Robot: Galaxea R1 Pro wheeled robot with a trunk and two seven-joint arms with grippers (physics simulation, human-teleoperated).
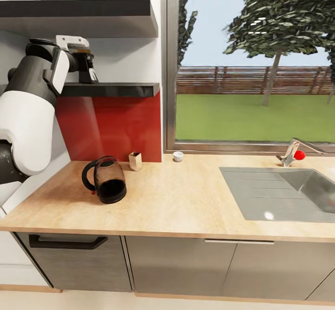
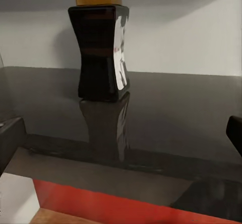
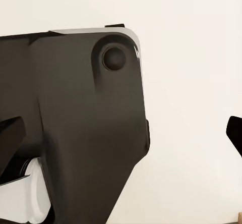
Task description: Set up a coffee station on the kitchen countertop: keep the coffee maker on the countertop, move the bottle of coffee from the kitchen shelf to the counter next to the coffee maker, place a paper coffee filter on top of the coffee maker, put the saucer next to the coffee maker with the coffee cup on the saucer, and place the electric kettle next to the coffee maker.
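Coffee, in one small dark brown jar with a yellow lid [image 2: 103, 47], stands upright on the lower thin dark grey floating shelf [image 1: 116, 89], set back from the shelf's glossy front edge. In the left wrist view much bare shelf surface lies in front of the jar and to one side of it, up to the white wall behind. A second dark grey shelf [image 1: 93, 19] hangs above, so the room over the jar is limited.

The left pincer [image 1: 88, 73] is raised to the front edge of the lower shelf. Its two dark fingertips [image 2: 11, 142] show at the two sides of the left wrist view, wide apart, with nothing between them. The jar is ahead of the fingertips, not touching them.

The right pincer's two fingertips [image 3: 10, 135] also stand apart, holding nothing, in front of a dark robot part and a pale wall.

Below, on the long light tan wood-grain tabletop [image 1: 177, 203], I count one squat glass kettle with a black handle and lid [image 1: 106, 179], one small brown block-shaped thing [image 1: 135, 160] and one small white cup [image 1: 177, 156] near the window. The kettle stands well back from the front edge, with wide free surface between it and the steel sink [image 1: 279, 193].
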